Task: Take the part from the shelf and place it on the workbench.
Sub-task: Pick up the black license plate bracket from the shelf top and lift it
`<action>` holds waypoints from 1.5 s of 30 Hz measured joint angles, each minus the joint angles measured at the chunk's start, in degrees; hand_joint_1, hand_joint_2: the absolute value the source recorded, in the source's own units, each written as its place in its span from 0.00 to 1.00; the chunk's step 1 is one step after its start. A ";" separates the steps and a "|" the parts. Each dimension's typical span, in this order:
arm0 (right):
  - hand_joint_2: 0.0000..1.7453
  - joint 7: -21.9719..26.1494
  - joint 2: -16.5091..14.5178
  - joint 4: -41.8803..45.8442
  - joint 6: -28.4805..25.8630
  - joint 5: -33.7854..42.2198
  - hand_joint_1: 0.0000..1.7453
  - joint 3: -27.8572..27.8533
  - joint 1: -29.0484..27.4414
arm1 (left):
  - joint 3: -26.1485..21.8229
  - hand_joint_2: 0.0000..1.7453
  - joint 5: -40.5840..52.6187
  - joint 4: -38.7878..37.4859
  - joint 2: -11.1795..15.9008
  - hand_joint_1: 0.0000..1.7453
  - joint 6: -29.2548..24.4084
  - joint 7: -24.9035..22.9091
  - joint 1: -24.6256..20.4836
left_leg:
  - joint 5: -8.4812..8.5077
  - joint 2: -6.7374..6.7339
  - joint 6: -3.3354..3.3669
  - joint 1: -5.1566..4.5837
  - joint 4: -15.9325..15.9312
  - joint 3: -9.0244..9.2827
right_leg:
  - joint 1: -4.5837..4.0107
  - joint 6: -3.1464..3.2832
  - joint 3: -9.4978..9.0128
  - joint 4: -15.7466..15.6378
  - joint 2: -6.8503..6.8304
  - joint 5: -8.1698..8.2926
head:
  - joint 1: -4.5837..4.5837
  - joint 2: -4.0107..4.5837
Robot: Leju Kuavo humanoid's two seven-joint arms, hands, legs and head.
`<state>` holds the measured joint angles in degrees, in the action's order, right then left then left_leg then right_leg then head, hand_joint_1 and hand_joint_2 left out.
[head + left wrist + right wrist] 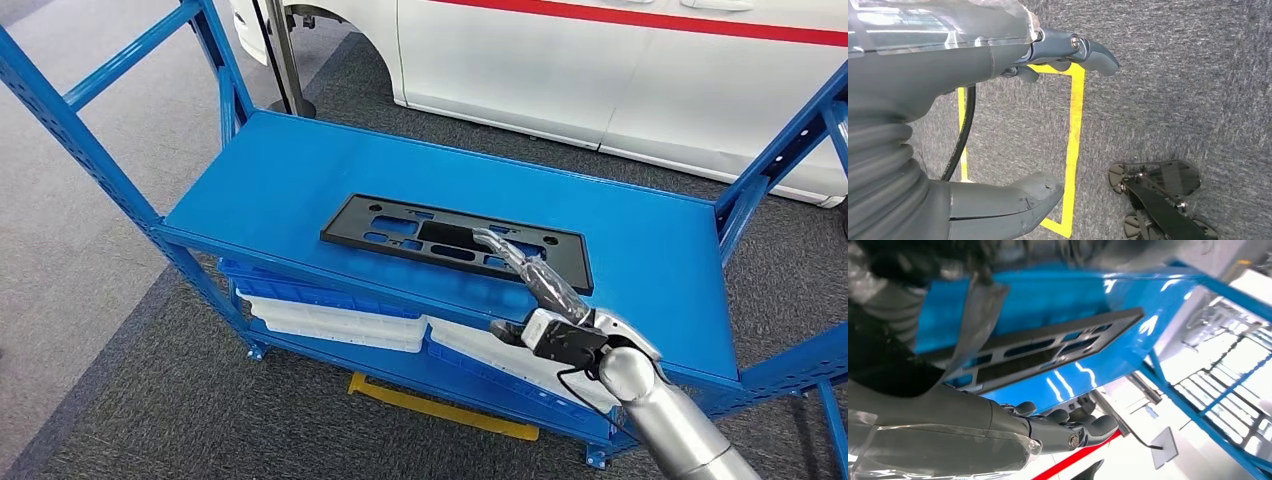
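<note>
On the blue metal shelf (300, 170): flat black slotted plastic part (390, 225) lies untouched | right hand (520, 262) reaches over its near edge, fingers apart, holding nothing, likely lining up a grasp | left hand (998, 125) hangs open, idle.

Nothing here can be read: no lettering, label, brand mark or number shows on anything in the room.

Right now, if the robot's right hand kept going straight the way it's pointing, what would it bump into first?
Probably the flat black plastic part with cut-out slots lying on the blue metal shelf. The right hand reaches over it, fingertips at its middle; whether they already touch is unclear.
</note>
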<state>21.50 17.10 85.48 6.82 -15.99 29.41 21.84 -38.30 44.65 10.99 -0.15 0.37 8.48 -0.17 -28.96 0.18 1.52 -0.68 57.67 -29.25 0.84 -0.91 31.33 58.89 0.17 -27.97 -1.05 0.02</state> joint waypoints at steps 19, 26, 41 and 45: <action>1.00 -8.32 -11.68 -23.19 -7.28 -14.82 0.00 10.92 17.64 | 0.22 1.00 1.49 0.00 0.07 0.00 0.37 -0.87 0.02 | 0.09 0.03 0.07 0.00 0.05 -0.01 | -0.01 -0.05 0.05 0.02 -0.03 0.05 | 0.00 0.00; 1.00 -9.91 -15.08 -28.94 -10.77 -19.82 0.00 13.12 19.06 | 0.11 1.00 1.92 0.00 0.07 0.00 0.38 -0.68 0.04 | 0.09 0.03 0.07 0.00 0.06 -0.03 | -0.01 -0.05 0.07 0.01 -0.03 0.05 | 0.00 0.00; 1.00 -10.60 -17.27 -34.86 -13.44 -22.31 0.00 14.80 20.04 | -0.04 1.00 2.52 0.00 0.07 0.00 0.38 -0.90 0.08 | 0.09 0.03 0.07 0.00 0.08 -0.04 | -0.01 -0.05 0.07 0.01 -0.03 0.05 | 0.00 0.00; 1.00 -11.17 -17.90 -36.96 -16.10 -24.30 0.00 14.79 20.40 | -0.30 1.00 3.22 0.00 0.07 0.00 0.44 -1.02 0.07 | 0.09 0.03 0.07 0.00 0.09 -0.03 | -0.01 -0.05 0.07 0.01 -0.03 0.05 | 0.00 0.00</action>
<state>10.33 -0.80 48.53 -9.28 -40.29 44.21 42.24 -38.60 47.87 10.99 -0.09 0.80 7.46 -0.10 -28.88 0.21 1.59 -0.69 57.76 -29.29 0.83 -0.96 31.41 58.90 0.14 -27.92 -1.05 0.02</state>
